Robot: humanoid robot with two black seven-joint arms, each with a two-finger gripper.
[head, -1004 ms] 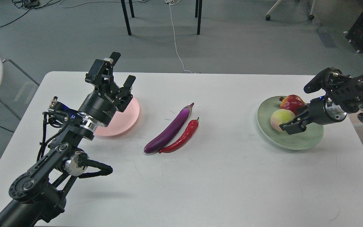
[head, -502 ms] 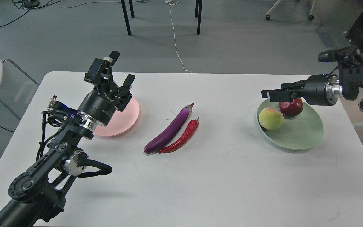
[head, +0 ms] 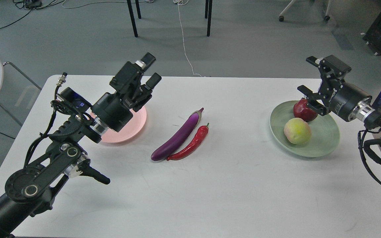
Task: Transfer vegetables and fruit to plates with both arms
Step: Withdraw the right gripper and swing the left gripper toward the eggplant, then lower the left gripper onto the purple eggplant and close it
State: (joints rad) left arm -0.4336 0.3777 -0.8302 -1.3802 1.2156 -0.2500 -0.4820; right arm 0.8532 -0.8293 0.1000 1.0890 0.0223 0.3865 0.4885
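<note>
The purple eggplant (head: 177, 137) and the red chili pepper (head: 190, 144) lie side by side on the white table (head: 230, 185), at its middle. The pale pink plate (head: 129, 129) at the left holds nothing. My left gripper (head: 151, 70) hangs open and empty above that plate's far right edge. The pale green plate (head: 324, 138) at the right holds the dark red apple-like fruit (head: 304, 110) and the yellow-green peach (head: 297, 131). My right gripper (head: 308, 75) is open and empty, just above and behind the red fruit.
The left arm's elbow and forearm (head: 55, 162) stretch over the table's front left. The right arm's wrist and cables (head: 372, 138) sit at the table's right edge. Chair legs (head: 132, 16) and a white cable (head: 185, 43) are on the floor beyond.
My right gripper rose off the green plate, leaving the peach there, and turned its fingers level behind the red fruit. The peach shifted on the plate. My left gripper swung right and up.
</note>
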